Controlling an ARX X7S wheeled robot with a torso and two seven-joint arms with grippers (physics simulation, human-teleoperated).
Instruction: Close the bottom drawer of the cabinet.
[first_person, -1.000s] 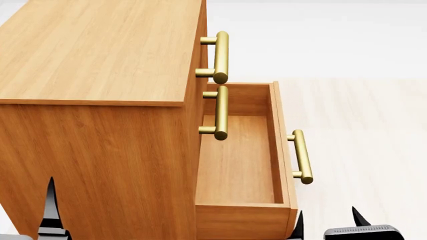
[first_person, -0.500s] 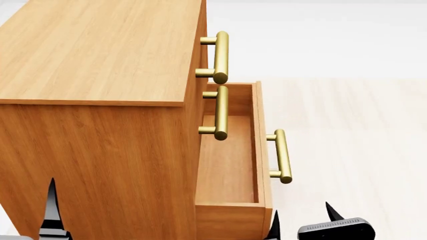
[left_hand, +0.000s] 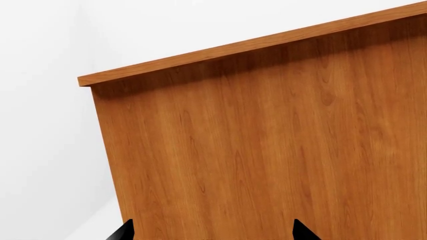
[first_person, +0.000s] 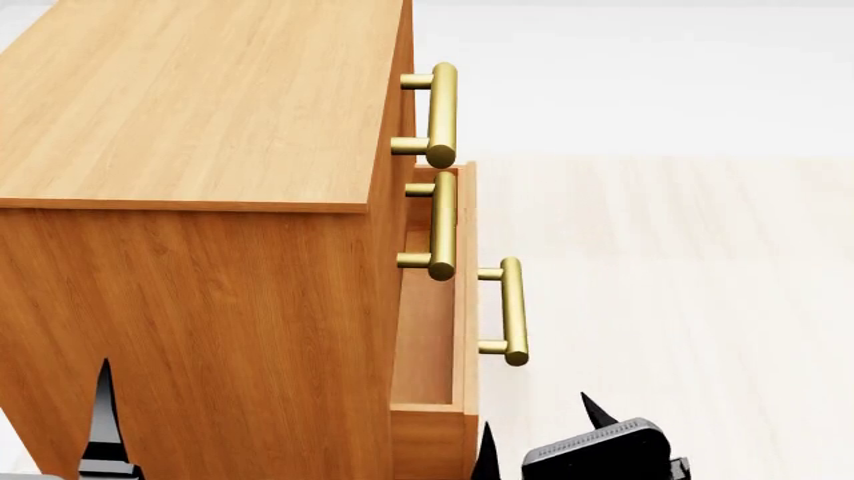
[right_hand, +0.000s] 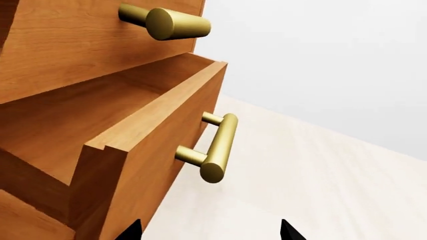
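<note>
Head view, bottom drawer (first_person: 463, 300) slightly open, right pincer (first_person: 537, 440) beside it

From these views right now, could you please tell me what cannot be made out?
- Right pincer: head view's bottom edge crops it; contact with the orange-brown wooden bottom drawer unclear.
- Left pincer: only two black tips show.
- Drawer's interior: partly hidden by the tall wood-grain cabinet.

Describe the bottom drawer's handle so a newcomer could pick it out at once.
Start at the tall orange-brown wood-grain cabinet, then drop to its lowest drawer, the shallow wooden bottom drawer that stands slightly open. Its brass bar handle sits farther out from the cabinet than the two matching upper handles.
</note>
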